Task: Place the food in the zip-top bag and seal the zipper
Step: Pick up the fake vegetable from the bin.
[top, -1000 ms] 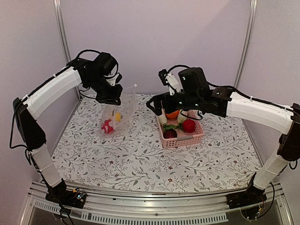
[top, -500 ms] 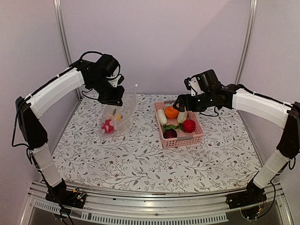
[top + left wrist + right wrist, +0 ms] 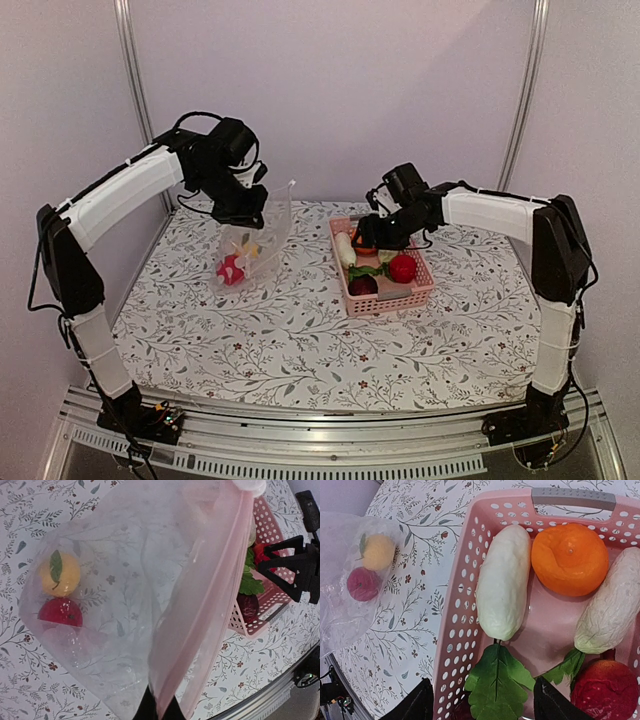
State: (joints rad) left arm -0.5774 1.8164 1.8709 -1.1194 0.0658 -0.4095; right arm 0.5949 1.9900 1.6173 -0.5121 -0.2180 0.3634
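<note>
Left pincer (image 3: 243,208): clamped shut on the mouth edge of the zip-top bag (image 3: 150,605) and raised above the desk (image 3: 300,340), so the bag hangs with its mouth up and turned toward the basket. Judged to be presenting an opening for loading.

Zipper (image 3: 215,595): pinkish strip along the mouth edge, not pressed together. Left unsealed, presumably because food remains outside.

Bag contents: yellow fruit (image 3: 59,573) and red fruit (image 3: 60,612), touching, settled at the low end of the bag.

Right pincer (image 3: 483,702): jaws apart at a moderate width, gripping nothing. Poised over the pink basket (image 3: 460,630), above the green leaves (image 3: 497,680) at the stem end of the white vegetable (image 3: 502,580).

Pink basket: on the desk to the right of the bag, near it but apart.

Food not yet bagged: white vegetable, orange (image 3: 568,559), a second cream vegetable (image 3: 612,610), a second red piece (image 3: 607,690) and a dark purple piece (image 3: 363,285), all in the basket.

Step in hand: judged to be the approach for the next pick, most likely the white vegetable.

Caution: leaves offer a poor hold; a grasp across the vegetable body is preferable. Packed neighbours may shift on lifting.
</note>
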